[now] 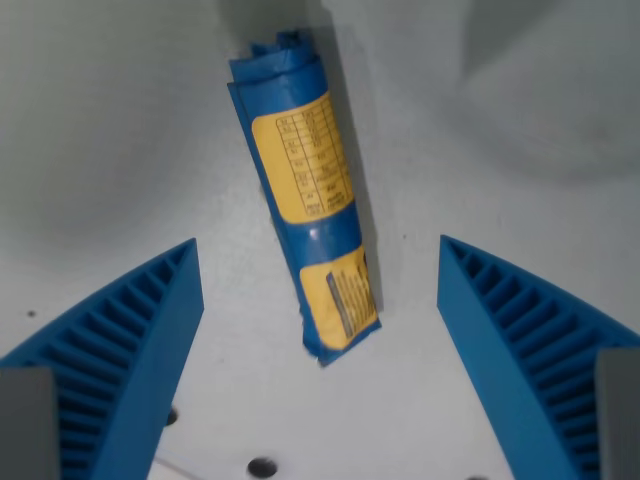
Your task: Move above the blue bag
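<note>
The gripper is spread wide, nothing held. The blue bag is seen lying on the table, stretched from 12 o'clock toward centre, between the fingers.

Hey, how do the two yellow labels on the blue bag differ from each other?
On the blue bag, the upper yellow label is larger and holds a pale table-like grid, while the lower yellow label is smaller, sits near the bag's bottom end, and carries a dark block of fine print. The upper one looks evenly lit; the lower one catches a glossy highlight. Both are yellow and too blurred to read.
</note>
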`<move>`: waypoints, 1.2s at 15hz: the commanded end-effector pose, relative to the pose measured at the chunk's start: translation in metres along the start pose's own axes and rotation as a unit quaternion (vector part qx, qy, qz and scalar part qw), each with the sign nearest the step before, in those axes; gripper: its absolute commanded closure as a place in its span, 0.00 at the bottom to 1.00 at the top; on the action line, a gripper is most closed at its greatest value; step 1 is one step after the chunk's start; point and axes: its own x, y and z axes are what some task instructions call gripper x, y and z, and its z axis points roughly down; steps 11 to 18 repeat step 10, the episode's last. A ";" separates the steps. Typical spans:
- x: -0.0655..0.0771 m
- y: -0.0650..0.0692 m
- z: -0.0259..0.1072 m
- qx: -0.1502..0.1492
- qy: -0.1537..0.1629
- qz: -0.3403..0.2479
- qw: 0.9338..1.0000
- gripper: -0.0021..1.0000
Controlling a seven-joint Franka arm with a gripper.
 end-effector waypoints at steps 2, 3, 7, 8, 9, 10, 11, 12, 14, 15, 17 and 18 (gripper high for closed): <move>-0.006 0.000 0.013 -0.044 0.030 -0.064 0.996 0.00; -0.006 -0.001 0.015 -0.045 0.031 -0.060 0.997 0.00; -0.007 -0.003 0.020 -0.048 0.034 -0.047 0.997 0.00; -0.007 -0.003 0.020 -0.048 0.034 -0.043 0.997 0.00; -0.008 -0.004 0.021 -0.049 0.035 -0.041 0.997 0.00; -0.008 -0.004 0.021 -0.049 0.035 -0.041 0.997 0.00; -0.008 -0.004 0.021 -0.049 0.035 -0.041 0.997 0.00; -0.008 -0.004 0.021 -0.049 0.035 -0.041 0.997 0.00; -0.008 -0.004 0.021 -0.049 0.035 -0.041 0.997 0.00; -0.008 -0.004 0.021 -0.049 0.035 -0.041 0.997 0.00; -0.008 -0.004 0.021 -0.049 0.035 -0.041 0.997 0.00; -0.008 -0.004 0.021 -0.049 0.035 -0.041 0.997 0.00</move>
